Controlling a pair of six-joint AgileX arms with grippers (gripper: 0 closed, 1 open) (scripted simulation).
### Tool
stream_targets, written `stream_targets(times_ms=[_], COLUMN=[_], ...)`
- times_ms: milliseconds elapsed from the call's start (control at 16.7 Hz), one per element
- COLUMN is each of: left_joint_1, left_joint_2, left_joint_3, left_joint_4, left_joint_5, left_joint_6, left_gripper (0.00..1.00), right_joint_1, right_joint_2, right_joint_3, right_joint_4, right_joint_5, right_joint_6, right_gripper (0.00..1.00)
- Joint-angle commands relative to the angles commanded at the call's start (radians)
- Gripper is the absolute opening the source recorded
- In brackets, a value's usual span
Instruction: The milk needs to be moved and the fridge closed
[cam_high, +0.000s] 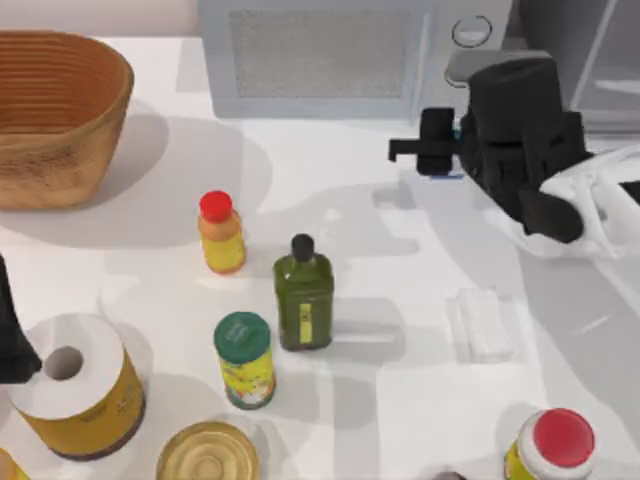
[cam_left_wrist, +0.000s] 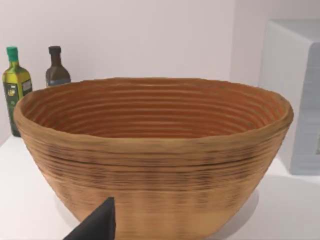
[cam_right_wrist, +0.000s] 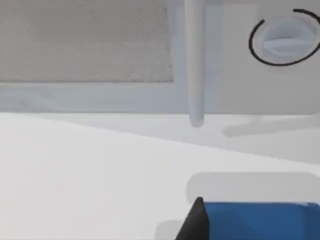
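Milk (cam_right_wrist: 260, 220) is the task's thing; its blue top sits pinched at the right gripper (cam_high: 440, 150), raised in front of the microwave (cam_high: 330, 60), likely for carrying toward the fridge (cam_high: 590, 50) at the table's far right. That fridge is cut off. The carton's body is hidden. The left gripper (cam_left_wrist: 97, 225) is parked near the basket (cam_left_wrist: 150, 150); whether its fingers are spread, one cannot tell.

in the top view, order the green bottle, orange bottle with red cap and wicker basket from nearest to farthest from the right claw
1. The green bottle, centre of the table, is nearest the right claw, which is at the back right by the microwave.
2. The orange bottle with red cap, just left of the green bottle.
3. The wicker basket, back left corner, is farthest.
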Motion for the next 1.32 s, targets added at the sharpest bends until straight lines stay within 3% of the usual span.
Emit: stream_targets(times_ms=[360, 600, 1080, 1320], left_joint_1=[0.000, 0.000, 0.000, 0.000], left_joint_2=[0.000, 0.000, 0.000, 0.000], left_joint_3=[0.000, 0.000, 0.000, 0.000], left_joint_4=[0.000, 0.000, 0.000, 0.000], left_joint_5=[0.000, 0.000, 0.000, 0.000], left_joint_6=[0.000, 0.000, 0.000, 0.000], left_gripper=[1.00, 1.00, 1.00, 1.00], right_joint_1=[-0.281, -0.426, -0.465, -0.483], right_joint_2=[-0.224, -0.355, -0.390, -0.311], right_joint_3=[-0.389, -0.588, -0.636, -0.529], right_joint_4=[0.522, 0.742, 0.792, 0.693], right_joint_5=[-0.173, -0.262, -0.286, -0.301], right_joint_6=[-0.173, -0.262, -0.286, -0.296], right_gripper=[0.00, 0.00, 0.00, 0.00])
